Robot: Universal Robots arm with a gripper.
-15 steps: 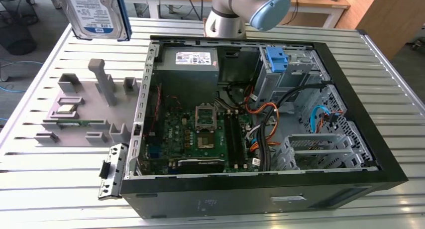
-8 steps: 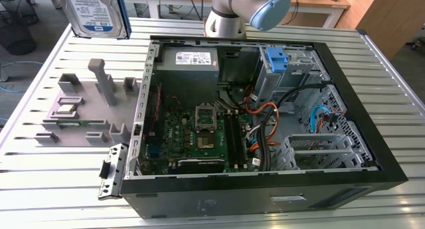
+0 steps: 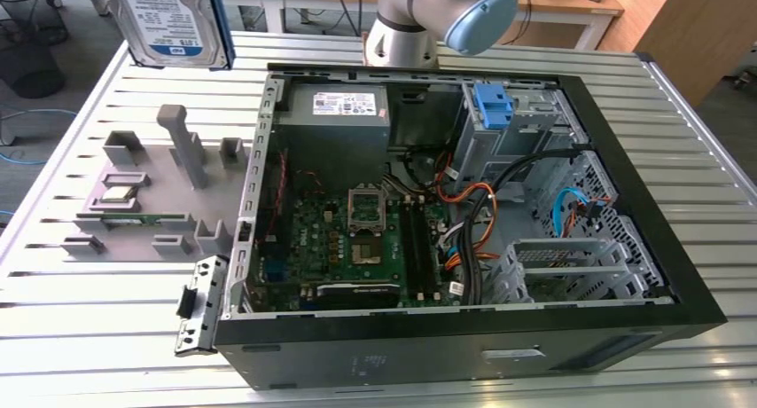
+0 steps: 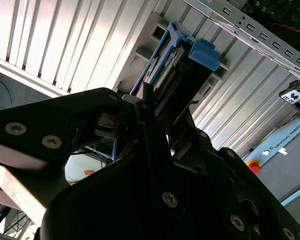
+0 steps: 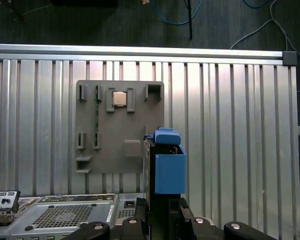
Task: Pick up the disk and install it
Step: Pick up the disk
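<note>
The disk [image 3: 177,22], a silver drive with a white-and-blue label in a blue bracket, hangs upright high over the table's far corner on the exterior view's left. It is off to the side of the open case. In the second wrist view the disk [image 4: 176,65] sticks out from my black gripper [image 4: 149,102], which is shut on it. The first wrist view shows the disk's blue bracket [image 5: 169,167] edge-on above the slatted table, next to the grey fixture, with my gripper [image 5: 162,212] clamped on its lower end.
The open black computer case [image 3: 473,341] lies on the slatted metal table [image 3: 71,328], with a motherboard, cables, a grey power supply [image 3: 337,106] and a lone blue bracket [image 3: 491,105] in the drive bay. A grey fixture plate [image 3: 142,200] holding a chip stands beside it.
</note>
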